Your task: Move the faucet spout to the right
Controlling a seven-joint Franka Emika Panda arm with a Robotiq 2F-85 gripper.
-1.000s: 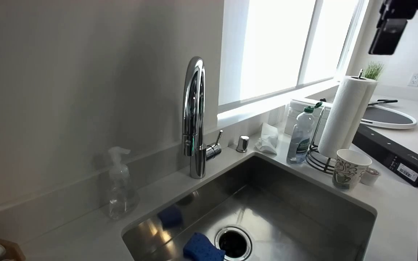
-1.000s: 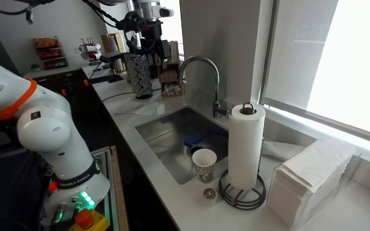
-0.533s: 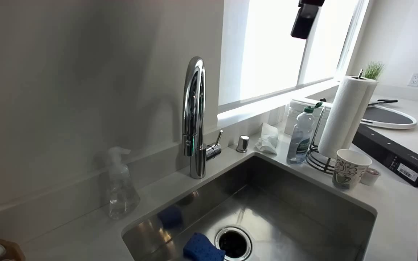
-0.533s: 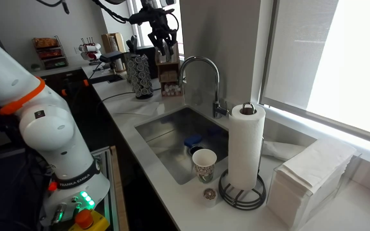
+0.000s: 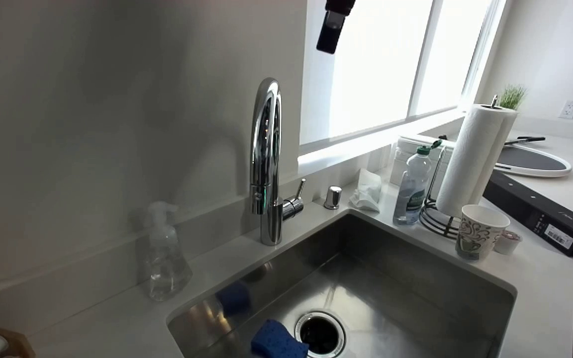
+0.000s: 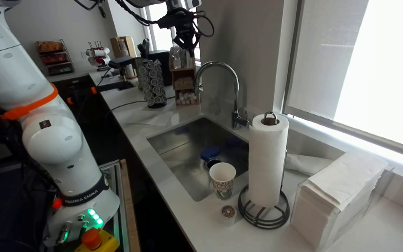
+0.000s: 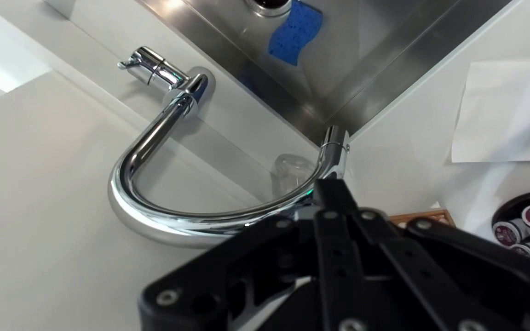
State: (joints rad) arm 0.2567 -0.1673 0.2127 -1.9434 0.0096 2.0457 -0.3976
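Observation:
The chrome faucet spout (image 5: 265,144) arches upright behind the sink, seen nearly edge-on here; in an exterior view the full hook of the faucet spout (image 6: 237,94) shows. From the wrist, the spout (image 7: 173,225) curves round the picture's left and middle, its end passing just beyond my gripper (image 7: 335,195). The fingers are together with nothing between them. In an exterior view my gripper (image 6: 191,51) hangs slightly above the outlet side of the arch. Only a dark tip of the gripper (image 5: 330,39) shows against the window. Whether it touches the tube I cannot tell.
A clear soap dispenser (image 5: 164,263) stands beside the faucet. The steel sink (image 5: 416,268) holds a blue sponge (image 7: 295,32). A paper towel roll (image 6: 268,164) and a paper cup (image 6: 222,178) stand at the sink's edge. A pod rack (image 6: 152,84) is further along the counter.
My gripper has swung across toward the faucet, leftward in an exterior view against the window, and its fingers have come together. The spout has not moved.

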